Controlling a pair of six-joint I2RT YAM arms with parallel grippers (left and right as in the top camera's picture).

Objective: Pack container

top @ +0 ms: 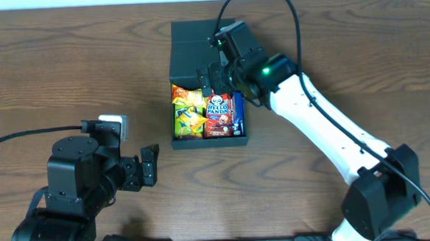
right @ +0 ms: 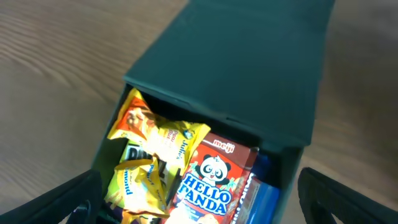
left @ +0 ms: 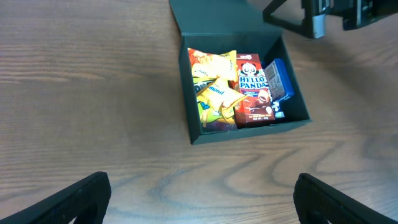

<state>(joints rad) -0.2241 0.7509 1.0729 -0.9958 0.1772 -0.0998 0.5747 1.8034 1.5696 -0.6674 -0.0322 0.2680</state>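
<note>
The container (top: 209, 143) sits on the table (top: 64, 62) toward 12 o'clock in the overhead view. Its lid (top: 193, 51) is open on the 12 o'clock edge. Inside, yellow packets (top: 188, 111) lie at 9 o'clock, a Hello Panda box (top: 217, 109) in the middle and a blue packet (top: 237, 113) at 3 o'clock.

The right end effector (top: 218, 73) hovers by the hinge line. Its wrist view shows the fingers spread wide with nothing between them. The left end effector (top: 152, 164) waits well apart at 8 o'clock of the container, also wide open and empty.

We judge closing the lid to be the step in hand. The crumpled yellow packets look as though they ride high, so the lid may catch on them and spring back. A one-sided push could also slide the unbraced container across the table, or the finger could slip off the matte lid.
</note>
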